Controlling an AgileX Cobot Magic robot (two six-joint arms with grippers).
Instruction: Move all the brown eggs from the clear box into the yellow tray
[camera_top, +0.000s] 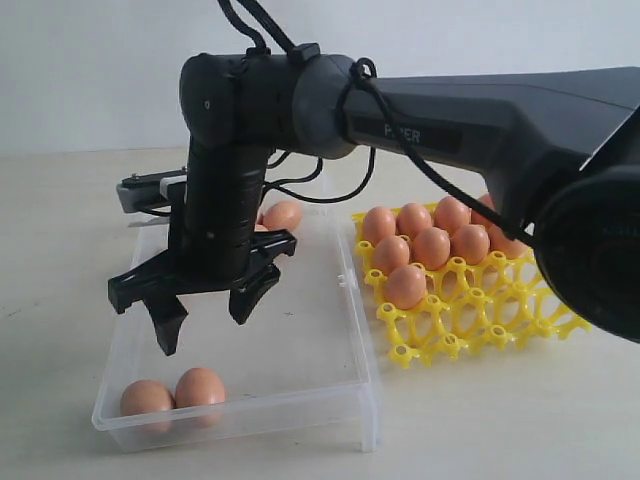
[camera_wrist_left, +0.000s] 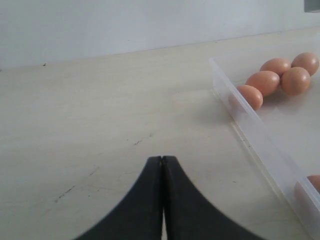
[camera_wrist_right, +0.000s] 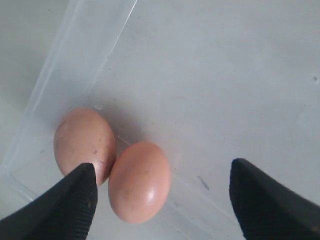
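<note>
So the right claw (camera_top: 205, 330) hangs spread wide just above the two touching brown eggs (camera_top: 200, 386), lower left of frame in the clear box (camera_top: 330, 340).

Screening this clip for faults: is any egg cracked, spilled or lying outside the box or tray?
Nothing stands out. The brown eggs in the yellow tray sit in its cups, those in the clear box look whole, none lies on the table. The right gripper hangs open above two of them.
</note>
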